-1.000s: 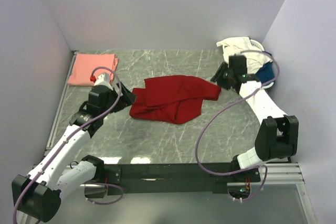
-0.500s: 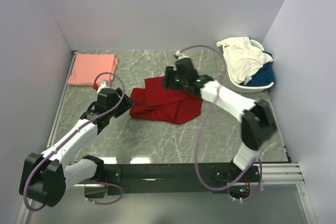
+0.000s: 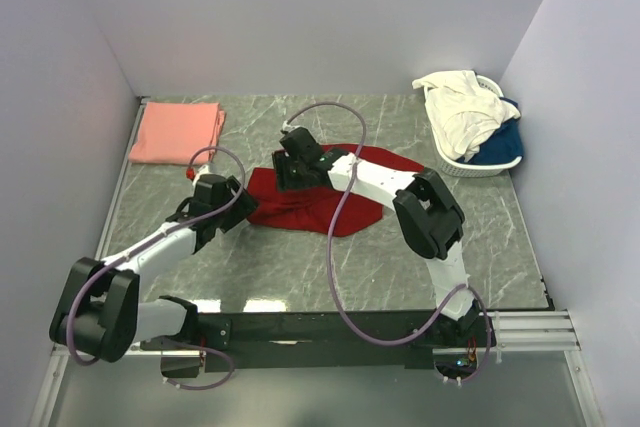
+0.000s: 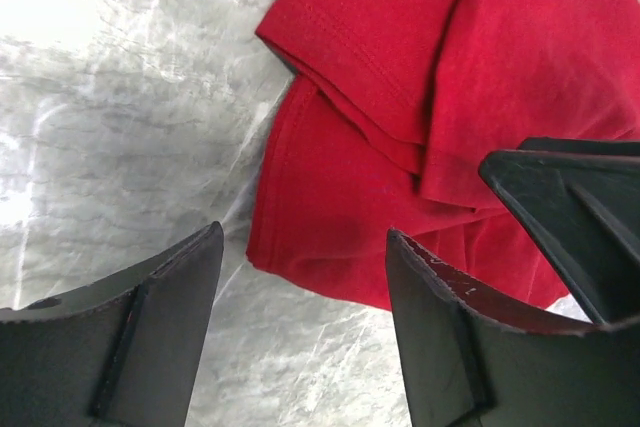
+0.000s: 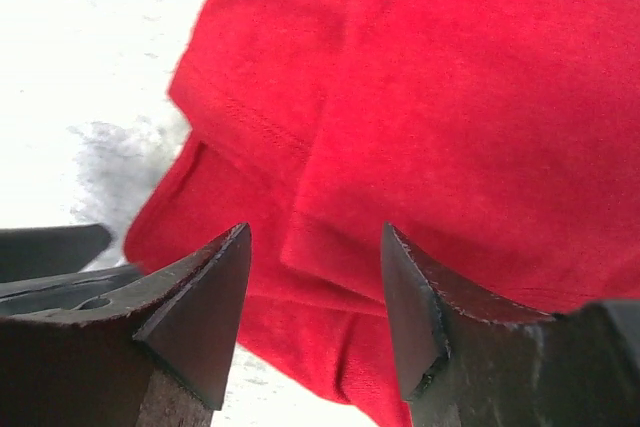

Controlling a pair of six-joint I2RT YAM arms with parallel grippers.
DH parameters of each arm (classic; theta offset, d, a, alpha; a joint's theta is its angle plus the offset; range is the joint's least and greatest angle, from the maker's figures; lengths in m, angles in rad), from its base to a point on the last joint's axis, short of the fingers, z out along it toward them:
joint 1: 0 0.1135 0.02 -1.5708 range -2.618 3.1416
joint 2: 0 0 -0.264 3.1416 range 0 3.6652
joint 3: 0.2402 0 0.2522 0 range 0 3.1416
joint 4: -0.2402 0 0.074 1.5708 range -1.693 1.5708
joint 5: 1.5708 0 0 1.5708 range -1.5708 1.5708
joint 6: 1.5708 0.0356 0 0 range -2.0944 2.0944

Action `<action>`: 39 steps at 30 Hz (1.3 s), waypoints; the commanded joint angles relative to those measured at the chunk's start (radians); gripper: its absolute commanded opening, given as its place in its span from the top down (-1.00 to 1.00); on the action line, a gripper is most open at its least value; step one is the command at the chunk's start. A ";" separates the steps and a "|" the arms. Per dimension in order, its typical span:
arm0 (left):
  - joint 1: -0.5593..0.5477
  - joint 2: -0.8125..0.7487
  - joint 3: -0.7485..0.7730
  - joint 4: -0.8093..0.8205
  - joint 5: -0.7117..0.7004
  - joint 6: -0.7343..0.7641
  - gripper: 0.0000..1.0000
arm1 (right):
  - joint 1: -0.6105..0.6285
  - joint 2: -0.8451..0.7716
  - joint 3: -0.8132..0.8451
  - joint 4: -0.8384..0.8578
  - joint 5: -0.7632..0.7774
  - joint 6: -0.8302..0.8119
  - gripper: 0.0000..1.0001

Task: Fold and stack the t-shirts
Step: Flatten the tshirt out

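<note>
Both spread and empty, the left gripper (image 4: 302, 230) and right gripper (image 5: 315, 227) are hovering over the left end of the red t-shirt (image 3: 330, 209) lying crosswise mid-frame, the left one nearer its edge.

We take this for a robotics lab test cell rather than a home: the marbled grey surface (image 3: 300, 267) is boxed in by plain pale walls (image 3: 300, 17) along its far, left and right edges. At its near edge a left arm (image 3: 150, 245) and a right arm (image 3: 375, 179) are bolted to a black rail (image 3: 320, 328) on a metal frame (image 3: 540, 332), with purple cables (image 3: 337, 247) looping loose.
</note>
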 commanded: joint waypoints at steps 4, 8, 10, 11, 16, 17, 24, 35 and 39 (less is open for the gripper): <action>0.002 0.068 -0.020 0.147 0.067 -0.003 -0.39 | 0.033 0.042 0.057 -0.032 0.068 -0.012 -0.25; 0.002 0.101 -0.038 0.179 0.090 -0.010 -0.28 | 0.039 0.081 0.080 -0.049 0.071 -0.020 -0.26; 0.001 0.107 -0.051 0.195 0.095 -0.013 -0.19 | 0.040 0.107 0.106 -0.070 0.075 -0.020 -0.27; 0.001 0.111 -0.052 0.198 0.103 -0.015 -0.15 | 0.040 0.114 0.112 -0.074 0.075 -0.020 -0.27; -0.001 0.111 -0.061 0.199 0.107 -0.014 0.29 | 0.040 0.111 0.117 -0.094 0.126 -0.007 -0.07; -0.001 0.107 -0.060 0.195 0.107 -0.013 0.38 | 0.040 0.104 0.114 -0.104 0.144 -0.001 0.03; 0.001 0.047 0.012 0.075 0.046 -0.003 0.99 | -0.022 -0.053 0.065 -0.141 0.206 0.006 0.88; 0.149 -0.165 0.222 -0.175 -0.020 0.016 0.99 | -0.240 -0.401 -0.023 -0.176 0.190 -0.018 1.00; 0.209 -0.179 0.383 -0.244 -0.022 0.048 0.99 | -0.369 -0.493 0.032 -0.195 0.152 -0.020 1.00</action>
